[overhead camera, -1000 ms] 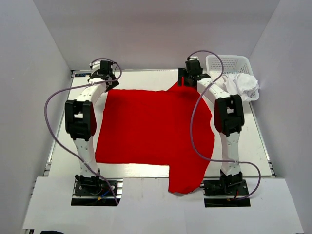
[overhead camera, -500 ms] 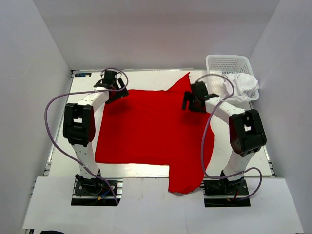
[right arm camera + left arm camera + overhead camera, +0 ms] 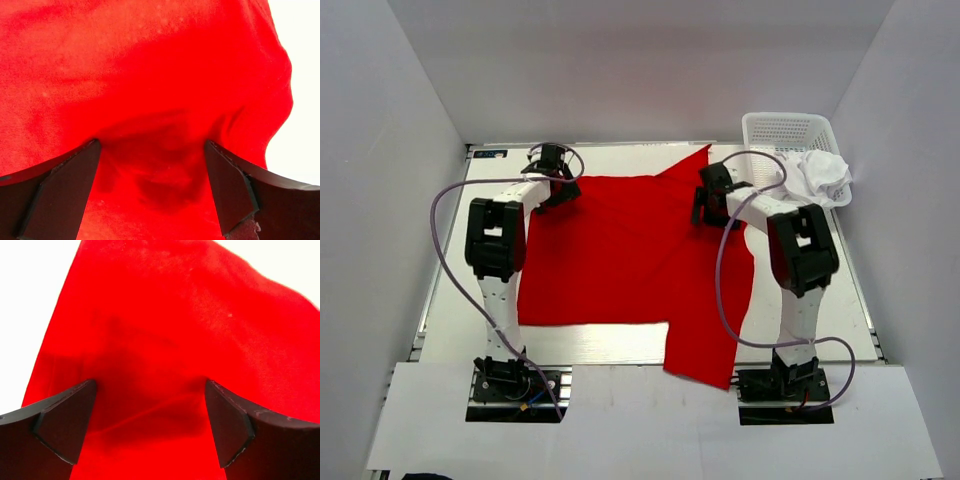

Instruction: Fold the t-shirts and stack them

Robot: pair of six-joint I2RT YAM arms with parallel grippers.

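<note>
The red t-shirt [image 3: 630,250] lies spread flat on the table, one sleeve pointing to the far edge and one hanging over the near edge. My left gripper [image 3: 560,193] is over its far left corner, and my right gripper [image 3: 703,210] is over its far right part. In the left wrist view the gripper [image 3: 150,385] is open with red cloth [image 3: 165,315] under the wide-apart jaws. The right wrist view shows its gripper [image 3: 150,145] open the same way over rumpled red cloth [image 3: 150,65]. The white t-shirt [image 3: 823,172] lies bunched on the basket's rim.
A white mesh basket [image 3: 788,130] stands at the far right corner of the table [image 3: 460,290]. White walls close in the left, right and far sides. Both arms' cables loop over the table's sides.
Both grippers have come back from the table's far edge onto the shirt. The right one moved nearer. The shirt's near edge has shifted slightly away from me.
</note>
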